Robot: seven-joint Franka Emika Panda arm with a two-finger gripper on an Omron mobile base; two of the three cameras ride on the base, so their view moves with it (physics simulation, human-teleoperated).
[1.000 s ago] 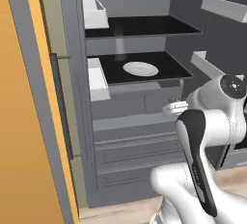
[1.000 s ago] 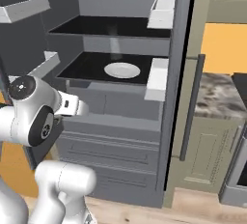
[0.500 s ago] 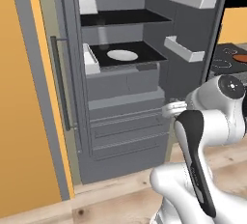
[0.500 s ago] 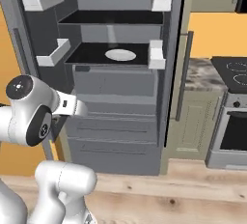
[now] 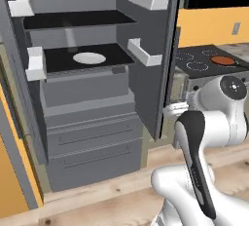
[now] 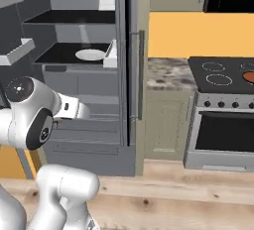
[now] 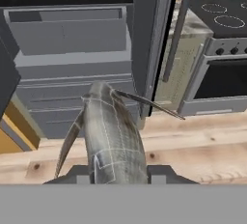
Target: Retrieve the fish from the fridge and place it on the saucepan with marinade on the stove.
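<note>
Left base view: the open fridge [image 5: 87,122] stands left of the arm, the saucepan [image 5: 224,60] on the stove [image 5: 204,62] beyond it. Right base view: the stove [image 6: 223,73] lies far right. Hand view: the hand [image 7: 118,172] grips the fish [image 7: 113,138], which juts ahead toward the fridge [image 7: 72,49].

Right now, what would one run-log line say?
phase: carrying | jaws: shut on fish | fridge: open | saucepan: on stove
</note>
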